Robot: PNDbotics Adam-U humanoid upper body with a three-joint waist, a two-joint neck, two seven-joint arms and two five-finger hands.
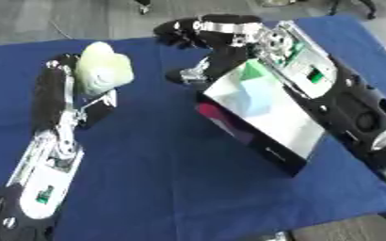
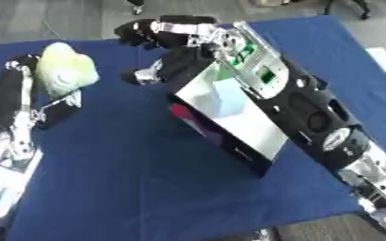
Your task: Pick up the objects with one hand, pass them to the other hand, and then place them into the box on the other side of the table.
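A pale green, rounded object [image 1: 103, 70] is held in the curled fingers of the left hand [image 1: 85, 82] above the blue tablecloth [image 1: 163, 179]. The box [image 1: 262, 113] — open, its interior pale and shiny — is partly overlapped by the right hand [image 1: 198, 70] at its far end.

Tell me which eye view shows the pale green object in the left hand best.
The left eye view: the pale green object sits well inside the picture, held up by the left hand over the blue cloth. The right eye view shows the same object nearer its left edge, with less of the arm in view.
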